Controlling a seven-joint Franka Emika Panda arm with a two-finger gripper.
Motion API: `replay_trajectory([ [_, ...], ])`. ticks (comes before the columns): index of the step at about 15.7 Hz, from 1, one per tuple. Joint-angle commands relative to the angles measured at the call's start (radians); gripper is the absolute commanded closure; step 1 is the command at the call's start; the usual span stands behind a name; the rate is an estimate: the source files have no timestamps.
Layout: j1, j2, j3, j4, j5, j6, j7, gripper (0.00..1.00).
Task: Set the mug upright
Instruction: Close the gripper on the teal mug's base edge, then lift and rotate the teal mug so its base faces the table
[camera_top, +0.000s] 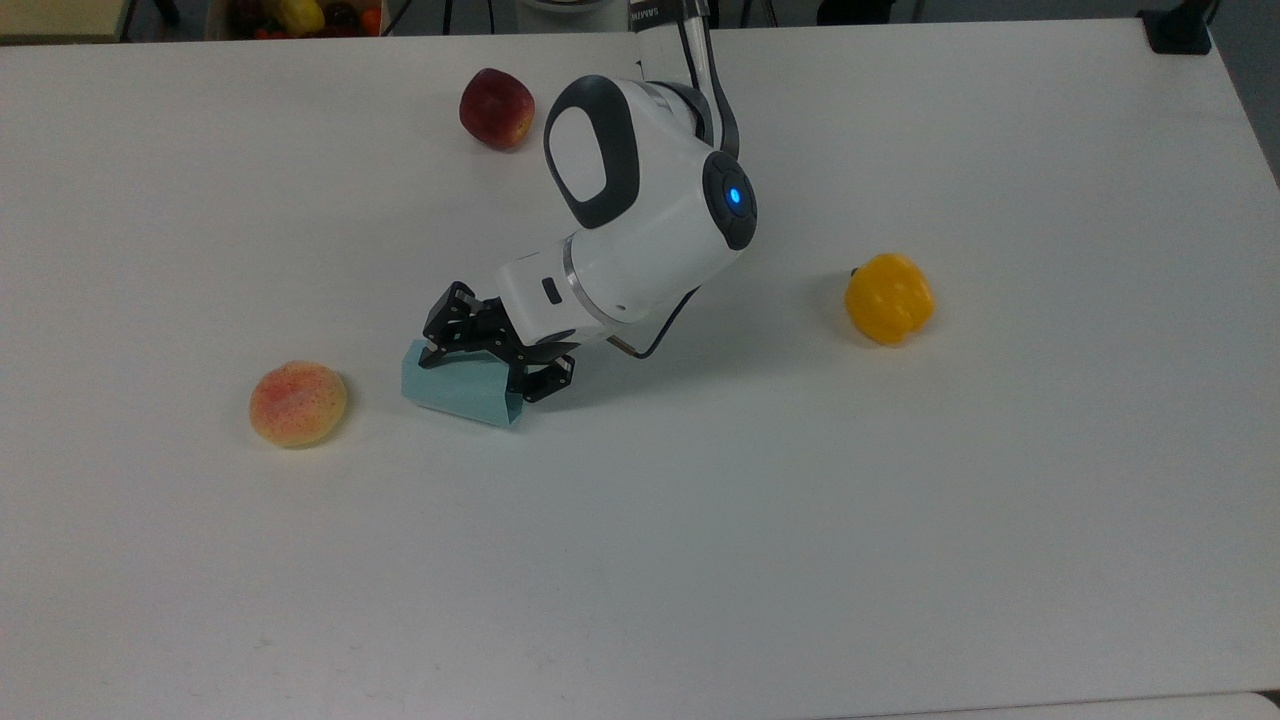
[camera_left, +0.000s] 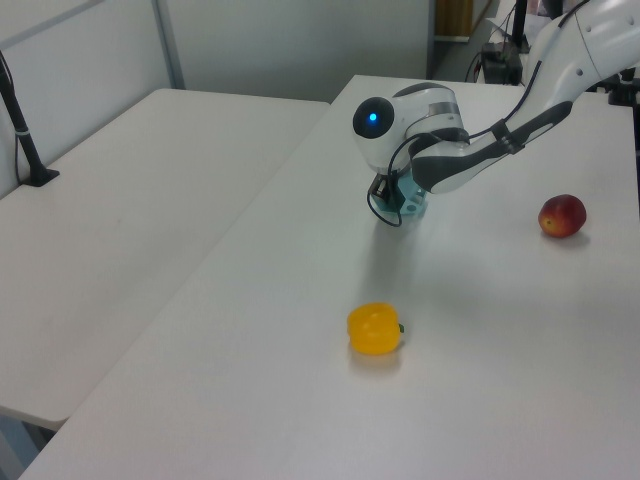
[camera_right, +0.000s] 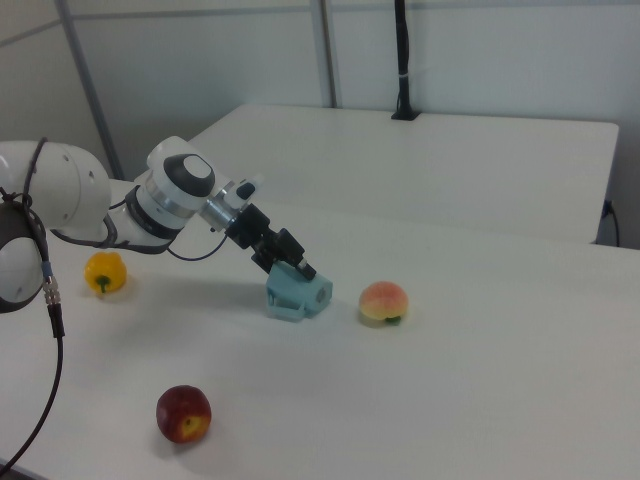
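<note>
One pale blue faceted mug (camera_top: 455, 388), one dark red apple (camera_top: 496, 108), one orange-pink peach (camera_top: 298, 403), one yellow bell pepper (camera_top: 889, 298), one white table (camera_top: 900, 520).

Your arm (camera_top: 640, 215) wears glossy white shells with dark grey joint panels and a glowing blue round light; a thin black cable loops beneath the wrist, ahead of a black gripper (camera_top: 495, 352).

The mug (camera_top: 458, 388) looks matt and smooth-faceted, the arm's shell (camera_top: 640, 230) glossy white plastic, the gripper (camera_top: 495, 352) matt black, the table (camera_top: 800, 520) smooth matt white, the yellow pepper (camera_top: 889, 298) faintly shiny.
</note>
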Motion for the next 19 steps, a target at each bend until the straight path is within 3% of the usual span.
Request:
replay_trajectory([
  [1, 0.007, -0.017, -0.004, -0.035, 0.008, 0.019, 0.014, 1.00],
  [5, 0.006, -0.030, -0.002, -0.033, 0.037, 0.006, 0.008, 1.00],
  [13, -0.016, -0.125, 0.006, -0.035, 0.210, 0.003, -0.060, 1.00],
  [16, -0.020, -0.180, 0.006, -0.035, 0.317, -0.018, -0.144, 1.00],
  [19, -0.037, -0.256, 0.006, -0.033, 0.487, -0.058, -0.298, 1.00],
])
